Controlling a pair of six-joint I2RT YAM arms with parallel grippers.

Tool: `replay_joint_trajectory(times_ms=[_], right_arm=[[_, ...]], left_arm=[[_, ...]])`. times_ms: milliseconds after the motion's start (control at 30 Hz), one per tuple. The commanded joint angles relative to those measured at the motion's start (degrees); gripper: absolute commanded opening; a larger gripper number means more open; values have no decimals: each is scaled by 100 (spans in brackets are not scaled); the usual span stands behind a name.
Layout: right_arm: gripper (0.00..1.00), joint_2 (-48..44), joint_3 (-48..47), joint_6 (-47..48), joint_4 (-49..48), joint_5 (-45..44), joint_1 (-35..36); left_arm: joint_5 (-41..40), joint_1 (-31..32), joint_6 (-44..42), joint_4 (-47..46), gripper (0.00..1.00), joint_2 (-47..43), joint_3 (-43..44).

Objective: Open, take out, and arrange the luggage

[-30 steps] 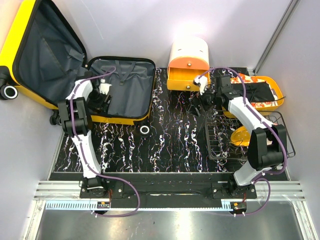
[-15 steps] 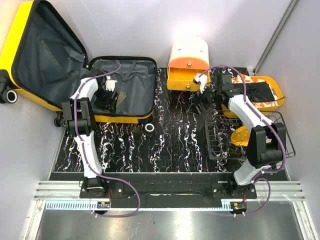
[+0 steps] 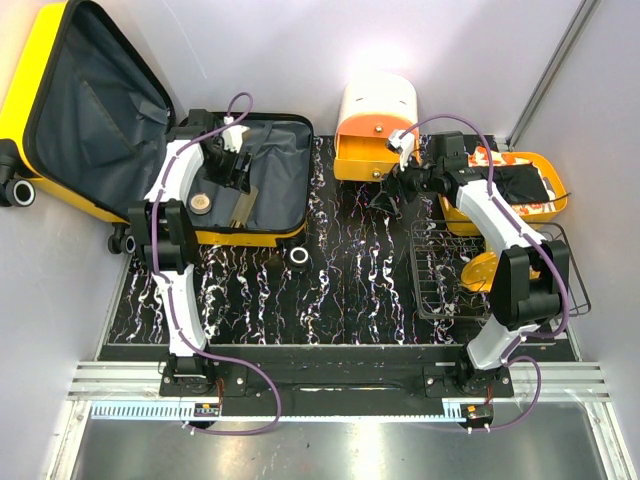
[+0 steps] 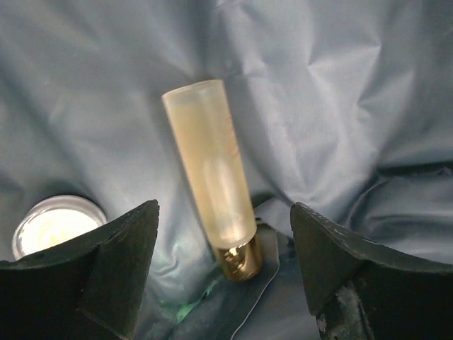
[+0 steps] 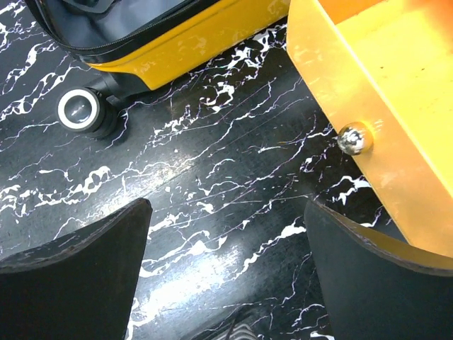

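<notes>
— What moved?
— The left tool [image 4: 223, 212] has risen over the open luggage [image 3: 285, 175]. Its jaws are released, and a frosted tube [image 4: 209, 170] lies on the lining just beneath it.
— The right tool [image 5: 226, 212]?
— Spread wide and empty above the tabletop [image 5: 212, 170], with the luggage ahead to its left.

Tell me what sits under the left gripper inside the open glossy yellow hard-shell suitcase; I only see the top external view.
Observer: A frosted cylindrical bottle lies on the grey fabric lining, between the open jaws of the left gripper, neither touching it.
Operator: Which end faces the gripper?
Observer: Its gold cap.
Operator: And the right gripper?
Observer: The right gripper is open and empty over the black marbled table, near the orange drawer's silver knob.
</notes>
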State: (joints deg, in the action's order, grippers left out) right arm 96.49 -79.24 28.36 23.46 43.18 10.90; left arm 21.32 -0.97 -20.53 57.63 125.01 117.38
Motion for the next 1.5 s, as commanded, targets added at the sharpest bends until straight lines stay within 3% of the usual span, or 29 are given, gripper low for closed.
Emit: replay_joint_trajectory(times_ms=[0,267,400,667,833,933,967,1067,1300,1467], right_arm=[[98,72,-364,-129,-325,138,-26],[98,116,-460,-199,-536,200,-17],[98,133,-522,-208,-536,209,-17],[98,160,-434,-208,-781,226,-17],[100,256,-443,-182,-1158,480,-17],[100,327,-478,-77,-1457,630,-17],[100,344,-478,-76,-1580,648,-17],[100,414,-513,-6,-1906,700,-17],[100,450,-418,143,-3004,806,26],[100,423,-267,959,-3840,1060,211]], left_arm=[[127,220,234,-313,78,234,-31],[-523,379,374,-735,71,559,-383],[-1014,379,533,-919,62,682,-330],[-1016,431,752,-972,57,955,-128],[-358,431,1025,-938,51,964,21],[20,414,1095,-797,33,614,-31],[99,396,1122,-701,19,517,-23],[399,370,1192,-438,1,182,126],[1153,379,1271,512,0,-214,1092],[2076,422,1455,934,0,-451,1173]])
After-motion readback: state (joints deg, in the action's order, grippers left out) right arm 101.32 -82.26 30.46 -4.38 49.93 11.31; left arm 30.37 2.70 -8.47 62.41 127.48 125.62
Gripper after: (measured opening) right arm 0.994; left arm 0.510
